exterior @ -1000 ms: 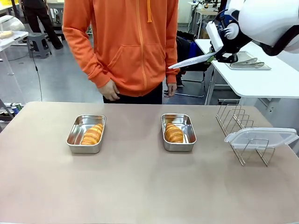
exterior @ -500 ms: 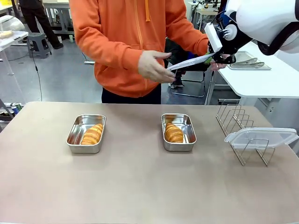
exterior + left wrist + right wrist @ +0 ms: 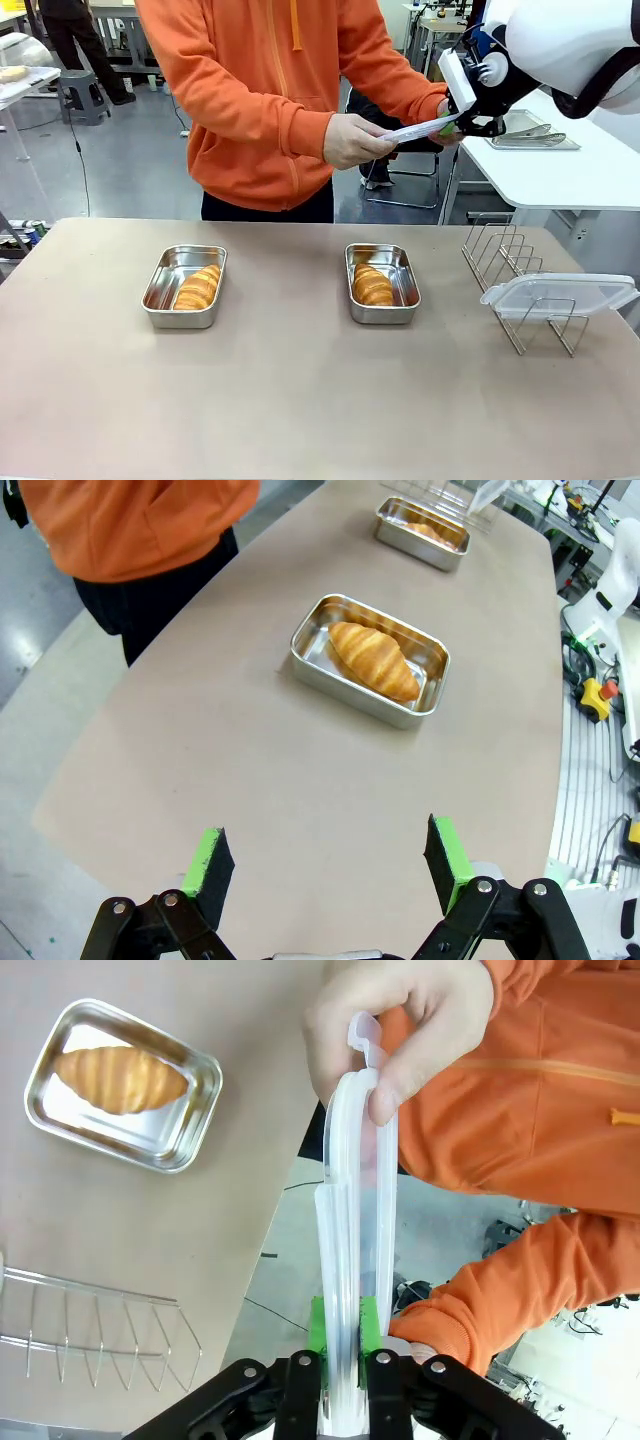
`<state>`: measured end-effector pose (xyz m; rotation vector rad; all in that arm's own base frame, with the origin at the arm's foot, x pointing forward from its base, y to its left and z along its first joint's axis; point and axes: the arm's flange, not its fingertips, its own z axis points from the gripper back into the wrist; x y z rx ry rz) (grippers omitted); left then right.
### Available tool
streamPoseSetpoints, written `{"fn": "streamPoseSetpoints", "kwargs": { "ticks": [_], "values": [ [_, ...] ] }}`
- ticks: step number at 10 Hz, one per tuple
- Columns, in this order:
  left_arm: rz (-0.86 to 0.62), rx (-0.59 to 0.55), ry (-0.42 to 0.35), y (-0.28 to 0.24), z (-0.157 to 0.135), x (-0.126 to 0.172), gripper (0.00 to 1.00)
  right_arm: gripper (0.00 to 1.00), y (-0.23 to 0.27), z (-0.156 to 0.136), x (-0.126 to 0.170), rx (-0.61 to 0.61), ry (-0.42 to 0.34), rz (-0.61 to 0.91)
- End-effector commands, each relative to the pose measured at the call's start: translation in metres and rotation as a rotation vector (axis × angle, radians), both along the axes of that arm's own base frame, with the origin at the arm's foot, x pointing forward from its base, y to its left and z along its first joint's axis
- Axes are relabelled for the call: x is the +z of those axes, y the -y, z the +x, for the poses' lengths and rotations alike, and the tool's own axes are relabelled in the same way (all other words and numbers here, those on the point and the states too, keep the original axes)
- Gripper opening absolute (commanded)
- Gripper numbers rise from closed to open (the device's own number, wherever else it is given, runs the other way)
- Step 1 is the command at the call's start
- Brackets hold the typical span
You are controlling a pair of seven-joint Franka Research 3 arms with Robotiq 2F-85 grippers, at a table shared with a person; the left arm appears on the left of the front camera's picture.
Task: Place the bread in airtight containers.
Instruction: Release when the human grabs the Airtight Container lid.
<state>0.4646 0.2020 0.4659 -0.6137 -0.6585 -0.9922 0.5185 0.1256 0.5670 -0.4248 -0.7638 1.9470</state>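
Nearest me, the left gripper hangs over the table, fingers spread wide, nothing between them. At its twelve o'clock one croissant lies in its steel pan. The other croissant sits in the second pan, with a spare lid on the wire rack at its three o'clock. Both pastries look flaky and crushable, so I'd leave them be. Farthest out, the right gripper pinches a clear lid by one rim, and the person's hand grips the opposite end. It looks thin, light and bendy, probably slick, so I'd hold it at the rim.
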Motion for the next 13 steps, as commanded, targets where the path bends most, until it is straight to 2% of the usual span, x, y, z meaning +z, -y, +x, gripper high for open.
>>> {"fn": "streamPoseSetpoints", "kwargs": {
  "ticks": [1, 8, 9, 10, 11, 12, 13],
  "values": [
    [0.011, 0.011, -0.012, 0.002, -0.001, 0.003, 1.0, 0.1, 0.0, -0.001, 0.002, -0.001, 0.011, 0.006],
    [0.011, 0.011, -0.012, 0.002, -0.001, 0.003, 1.0, 0.1, 0.0, -0.001, 0.002, -0.001, 0.011, 0.006],
    [0.011, 0.011, -0.012, 0.002, -0.001, 0.003, 1.0, 0.68, -0.001, 0.0, 0.0, 0.001, 0.001, 0.0],
    [0.011, 0.011, -0.012, 0.002, -0.001, 0.003, 1.0, 0.69, -0.001, -0.004, 0.009, -0.014, -0.035, 0.019],
    [0.011, 0.011, -0.012, 0.002, -0.001, 0.003, 1.0, 1.0, -0.001, -0.011, 0.024, -0.061, -0.031, 0.069],
    [0.011, 0.011, -0.012, 0.002, -0.001, 0.003, 1.0, 1.0, 0.006, -0.022, 0.047, -0.118, -0.089, 0.195],
    [0.011, 0.011, -0.012, 0.002, -0.001, 0.003, 1.0, 1.0, 0.024, -0.029, 0.062, -0.183, -0.187, 0.321]
  ]
}}
